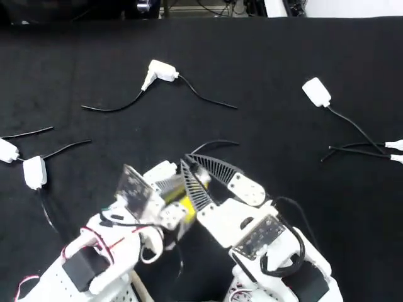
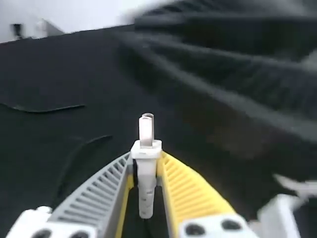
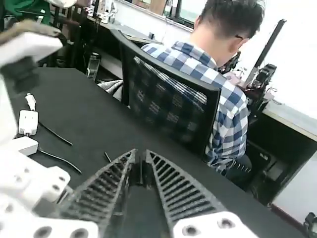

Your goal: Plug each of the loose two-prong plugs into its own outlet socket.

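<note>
My left gripper [image 2: 147, 163], with one grey and one yellow finger, is shut on a white two-prong plug [image 2: 145, 148] whose prongs point away from the wrist. In the high view this gripper [image 1: 179, 201] sits at the table's near middle, touching my right gripper [image 1: 196, 176]. The right gripper's [image 3: 141, 166] black ribbed fingers stand close together. Those black fingers [image 2: 223, 64] loom just beyond the plug's prongs. A white outlet socket [image 1: 316, 92] lies at the far right and another [image 1: 34, 171] at the left.
A white block with a joined plug and cables [image 1: 160, 71] lies at the far middle. A further white block [image 1: 7, 151] lies at the left edge. Two small white plugs [image 1: 395, 151] on black cables lie at the right edge. Loose black cables trail across the cloth.
</note>
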`<state>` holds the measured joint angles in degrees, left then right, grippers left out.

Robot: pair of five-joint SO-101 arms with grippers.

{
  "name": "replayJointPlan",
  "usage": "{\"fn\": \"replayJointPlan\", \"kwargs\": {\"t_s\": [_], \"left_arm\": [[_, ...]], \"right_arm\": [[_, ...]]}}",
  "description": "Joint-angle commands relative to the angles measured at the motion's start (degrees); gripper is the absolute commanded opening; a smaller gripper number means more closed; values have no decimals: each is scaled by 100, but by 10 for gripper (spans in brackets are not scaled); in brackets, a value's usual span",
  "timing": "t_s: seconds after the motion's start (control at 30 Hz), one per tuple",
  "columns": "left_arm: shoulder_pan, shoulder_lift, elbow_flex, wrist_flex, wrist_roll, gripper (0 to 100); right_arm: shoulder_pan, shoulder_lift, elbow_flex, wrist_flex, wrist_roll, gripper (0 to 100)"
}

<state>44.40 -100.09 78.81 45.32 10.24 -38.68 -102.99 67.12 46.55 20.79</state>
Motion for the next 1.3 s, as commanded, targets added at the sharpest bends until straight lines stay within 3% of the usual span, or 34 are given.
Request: {"fn": "replayJointPlan", "kwargs": {"t_s": [0.0,0.27,0.43,0.6,0.87,1.27], "left_arm": [[127,-44,-48,9,-114,30],[-453,-44,-84,-26,-123,30],[-374,-44,-286,176,-123,30],[-338,-44,-690,659,-97,30],[-365,-53,-752,703,-97,30],[-330,-440,-1095,1090,-88,30]], "right_arm": [[-62,330,-391,-26,9,12],[-220,127,-426,695,-35,12],[-703,180,-382,905,9,12],[-501,207,-233,905,9,12],[70,163,-84,941,9,12],[334,207,127,818,18,12]]}}
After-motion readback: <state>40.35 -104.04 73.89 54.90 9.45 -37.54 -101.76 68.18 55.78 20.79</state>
